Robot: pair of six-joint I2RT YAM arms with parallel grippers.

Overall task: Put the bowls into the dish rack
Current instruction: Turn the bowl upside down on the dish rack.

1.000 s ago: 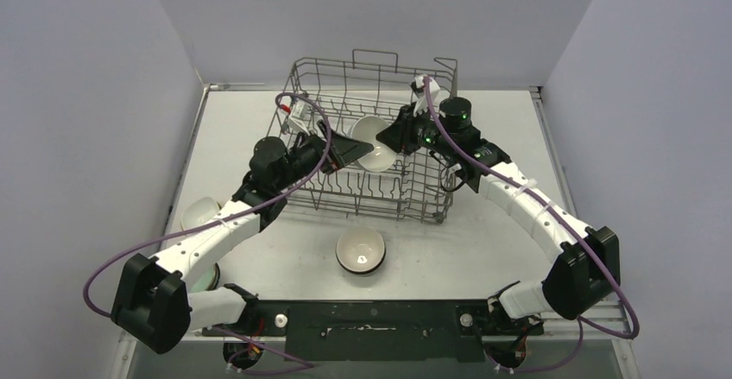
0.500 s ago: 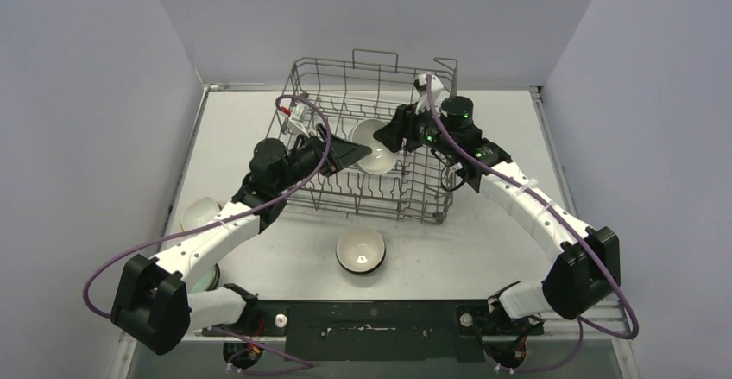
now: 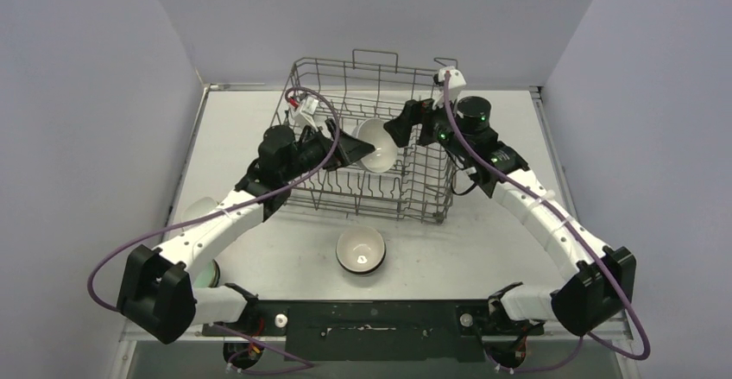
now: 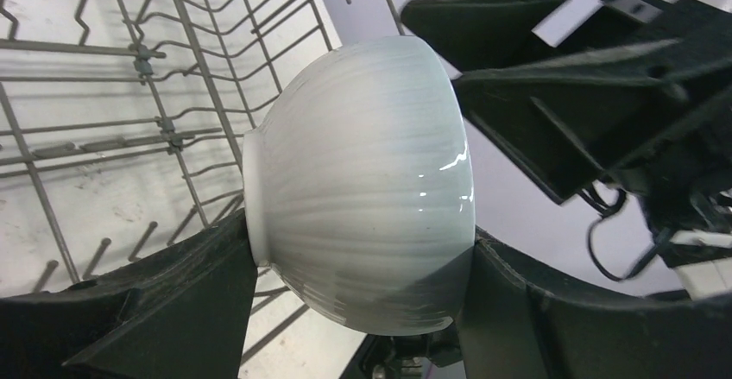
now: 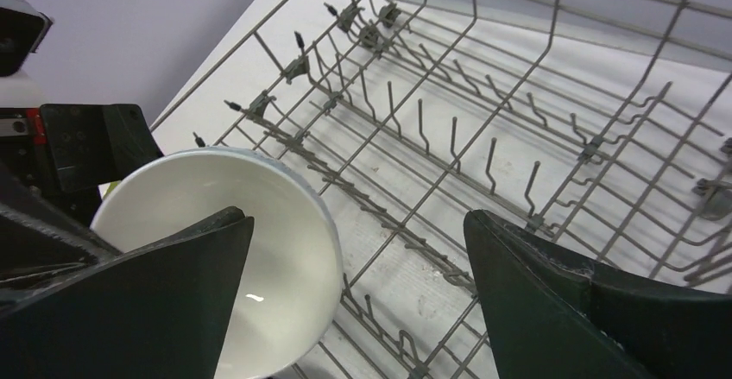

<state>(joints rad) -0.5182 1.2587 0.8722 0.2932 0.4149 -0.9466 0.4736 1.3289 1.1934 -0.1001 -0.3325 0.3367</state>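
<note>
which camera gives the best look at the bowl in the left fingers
The left wrist view: the pale ribbed bowl fills the frame, sideways between the left fingers. The top view shows it small, within the dish rack. The right wrist view shows only its white inside.

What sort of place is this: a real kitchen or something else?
Probably a robot test cell, not a kitchen: plain walls enclose a white table, two arms are bolted at its near edge, and a wire dish rack and bowls sit on it.
</note>
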